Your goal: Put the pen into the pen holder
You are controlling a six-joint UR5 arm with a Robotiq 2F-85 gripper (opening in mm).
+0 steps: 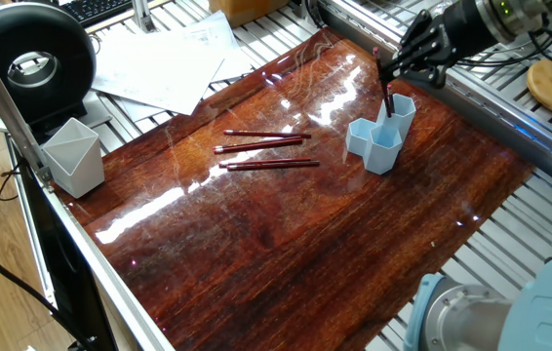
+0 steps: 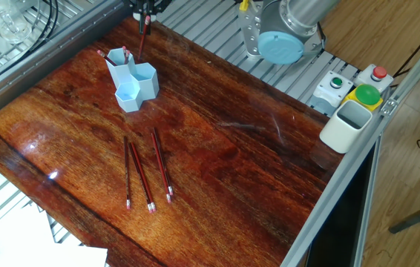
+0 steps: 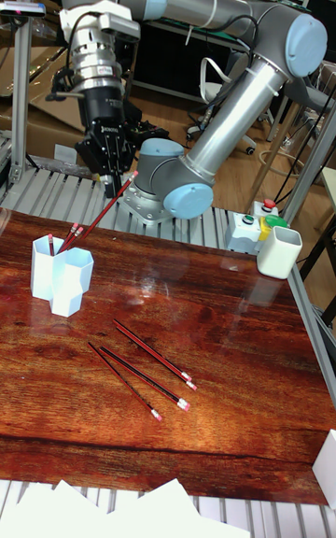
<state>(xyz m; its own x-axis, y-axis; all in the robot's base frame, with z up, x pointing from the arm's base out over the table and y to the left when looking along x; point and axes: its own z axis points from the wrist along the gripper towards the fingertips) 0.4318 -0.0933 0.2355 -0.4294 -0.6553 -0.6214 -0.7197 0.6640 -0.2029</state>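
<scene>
A pale grey angular cup (image 1: pixel 73 156) stands at one table (image 1: pixel 286 253) corner. White paper sheets (image 1: pixel 164 63) lie past the table edge, near a black round device (image 1: pixel 32 63) and a keyboard (image 1: pixel 100 8). A button box (image 2: pixel 355 89) sits behind a white cup (image 2: pixel 346 126).

The dark red-brown wooden tabletop (image 1: pixel 286 234) is highly glossy, throwing white glare toward the upper middle of the frame. The small light blue plastic pen holder (image 1: pixel 381 135) looks smooth and matt. The slim red pen (image 3: pixel 103 212) has a lacquered sheen. The black claw (image 3: pixel 108 174) appears matt, under a ribbed metal collar.
</scene>
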